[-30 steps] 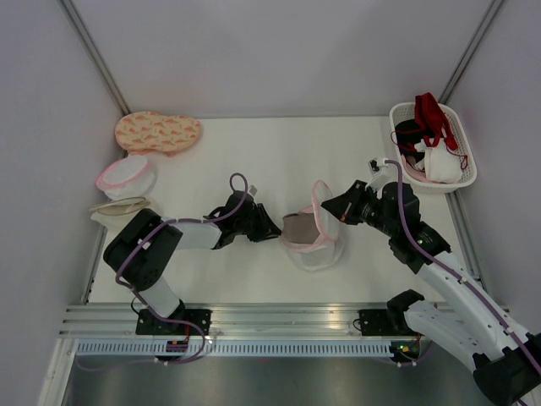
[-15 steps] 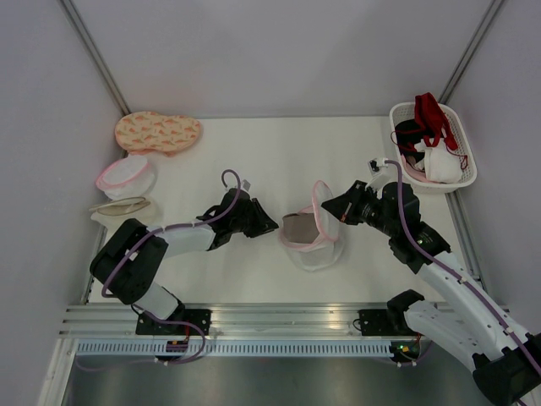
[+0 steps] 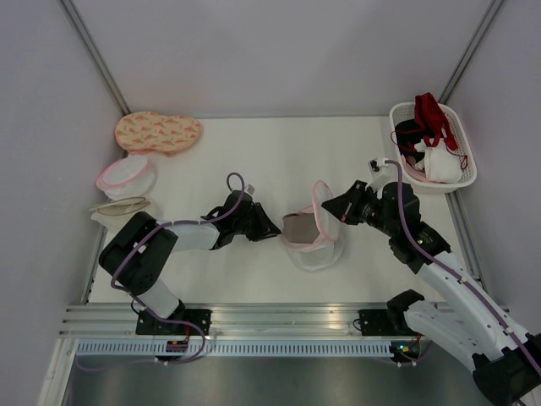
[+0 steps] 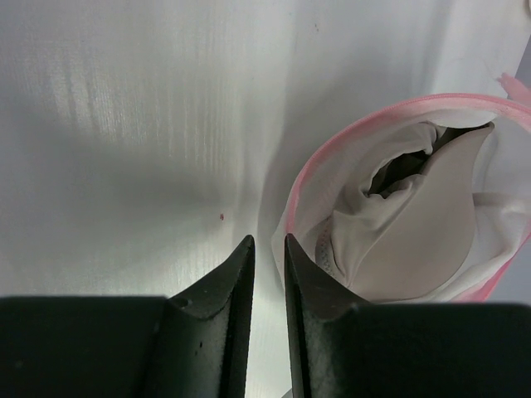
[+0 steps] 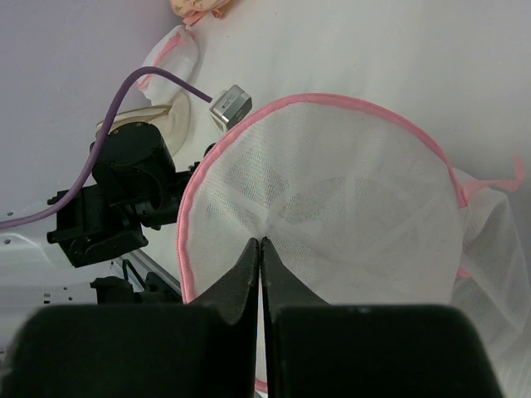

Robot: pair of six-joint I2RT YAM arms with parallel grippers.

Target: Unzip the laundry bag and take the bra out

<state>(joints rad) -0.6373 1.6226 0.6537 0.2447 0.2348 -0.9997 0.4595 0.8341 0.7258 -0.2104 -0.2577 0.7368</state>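
Observation:
The laundry bag (image 3: 314,245) lies mid-table, unzipped, its pink-rimmed mesh lid (image 5: 348,191) lifted upright. My right gripper (image 3: 331,210) is shut on the mesh of that lid (image 5: 261,241). The taupe bra (image 3: 297,227) sits in the open mouth, and in the left wrist view its smooth cup (image 4: 423,240) shows inside the pink rim (image 4: 319,157). My left gripper (image 3: 275,233) lies low on the table just left of the opening. Its jaws (image 4: 267,242) stand a narrow gap apart with the edge of the bag's mesh wall showing between them, the right fingertip next to the bag's rim.
A white basket (image 3: 463,173) with red, black and white garments stands at the back right. At the left edge lie an orange-patterned pad (image 3: 158,131), a fuller pink-rimmed mesh bag (image 3: 125,176) and a beige-rimmed mesh bag (image 3: 118,205).
The left arm drew back a little from the bag, then came forward to its mouth again, jaws slightly narrower. The right gripper has kept the lid up without moving.

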